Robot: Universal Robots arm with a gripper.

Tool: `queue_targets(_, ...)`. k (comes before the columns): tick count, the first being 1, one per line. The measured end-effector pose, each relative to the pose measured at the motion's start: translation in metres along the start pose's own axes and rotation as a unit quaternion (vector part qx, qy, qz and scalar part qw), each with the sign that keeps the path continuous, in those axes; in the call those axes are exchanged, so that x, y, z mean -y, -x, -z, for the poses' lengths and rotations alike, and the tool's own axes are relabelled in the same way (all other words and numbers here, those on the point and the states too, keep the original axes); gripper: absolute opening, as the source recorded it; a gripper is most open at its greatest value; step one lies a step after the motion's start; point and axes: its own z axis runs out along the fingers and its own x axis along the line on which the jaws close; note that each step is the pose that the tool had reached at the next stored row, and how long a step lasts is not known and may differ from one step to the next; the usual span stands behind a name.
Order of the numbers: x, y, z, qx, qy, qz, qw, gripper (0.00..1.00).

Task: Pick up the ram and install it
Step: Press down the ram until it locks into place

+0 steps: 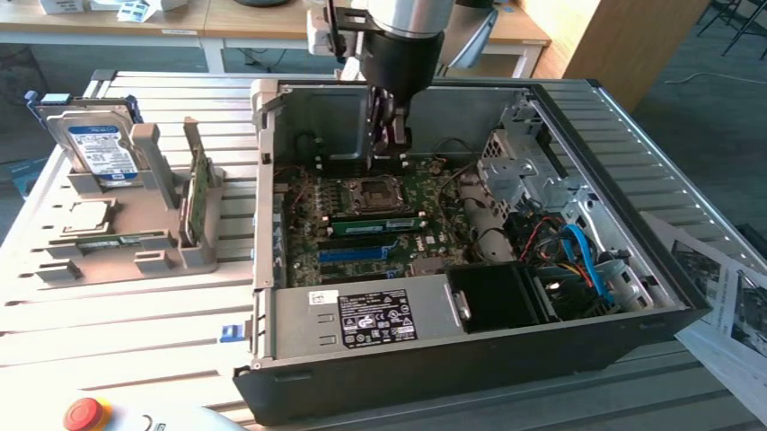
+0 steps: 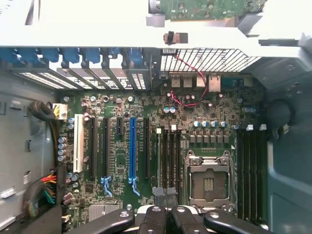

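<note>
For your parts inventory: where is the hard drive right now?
In the exterior view the hard drive stands upright in the grey holder at the left, outside the computer case, beside the silver processor chip.

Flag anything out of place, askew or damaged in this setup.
Nothing looks spilled, broken or askew. One thing stands out: the CPU socket looks empty, while the silver processor lies outside the case, on the grey holder at the exterior view's left.
</note>
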Motion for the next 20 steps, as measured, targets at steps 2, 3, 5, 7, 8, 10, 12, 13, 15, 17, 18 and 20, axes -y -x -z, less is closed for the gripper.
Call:
queue_targets(2,-0.0003,0.0,0.0051,0.0,0.0006,0.0,1.0,0.11)
queue_targets(3,-0.0004,0.0,0.0076,0.0,0.001,0.0,1.0,0.11)
queue_targets(5,-0.0006,0.0,0.0124,0.0,0.0016,0.0,1.0,0.11)
queue_targets(7,-0.0009,0.0,0.0163,-0.0001,0.0022,0.0,1.0,0.11)
queue_targets(8,-0.0009,0.0,0.0175,0.0,0.0022,0.0,1.0,0.11)
queue_targets(10,-0.0009,0.0,0.0177,0.0001,0.0022,0.0,1.0,0.11)
queue_targets(12,-0.0009,0.0,0.0178,0.0,0.0022,0.0,1.0,0.11)
queue_targets(13,-0.0009,0.0,0.0178,0.0,0.0022,0.0,1.0,0.11)
queue_targets(15,-0.0009,0.0,0.0178,0.0,0.0022,0.0,1.0,0.11)
queue_targets(17,-0.0009,0.0,0.0178,0.0,0.0022,0.0,1.0,0.11)
queue_targets(18,-0.0009,0.0,0.0178,0.0,0.0022,0.0,1.0,0.11)
queue_targets(20,-0.0009,0.0,0.0178,0.0,0.0022,0.0,1.0,0.11)
